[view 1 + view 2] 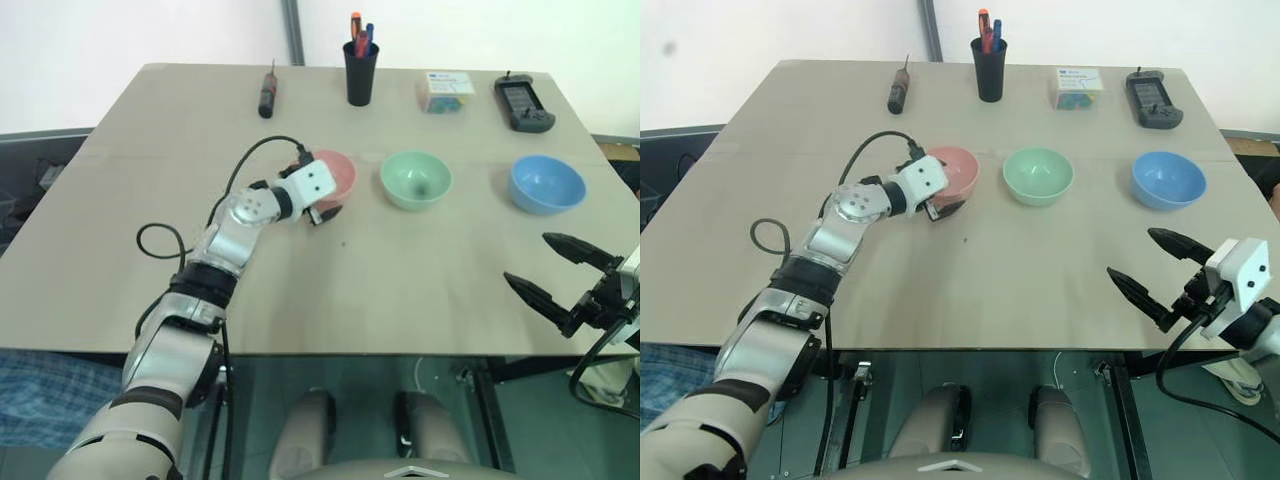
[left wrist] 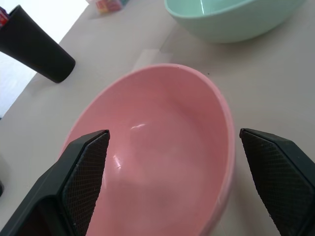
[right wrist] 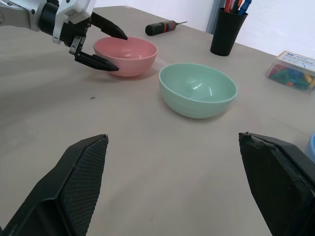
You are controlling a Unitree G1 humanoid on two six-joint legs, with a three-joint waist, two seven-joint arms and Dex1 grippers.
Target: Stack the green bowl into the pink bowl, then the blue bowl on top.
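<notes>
Three bowls stand in a row across the middle of the beige table (image 1: 120, 270). The pink bowl (image 1: 338, 172) is at the centre of the frame, the green bowl (image 1: 416, 179) is just to its right, and the blue bowl (image 1: 547, 184) is further right, well apart from the green one. All three stand upright and separate.

The left gripper (image 1: 322, 196) is at the near-left rim of the pink bowl. Its fingers are spread wide, one on each side of the rim, and they do not pinch it. The right gripper (image 1: 556, 279) hangs at the lower right of the frame, near the table edge, also spread wide and holding nothing.

Along the top edge of the table are a screwdriver (image 1: 267, 93), a black pen cup (image 1: 360, 70), a small clear box (image 1: 445, 92) and a black handheld device (image 1: 523, 103).
</notes>
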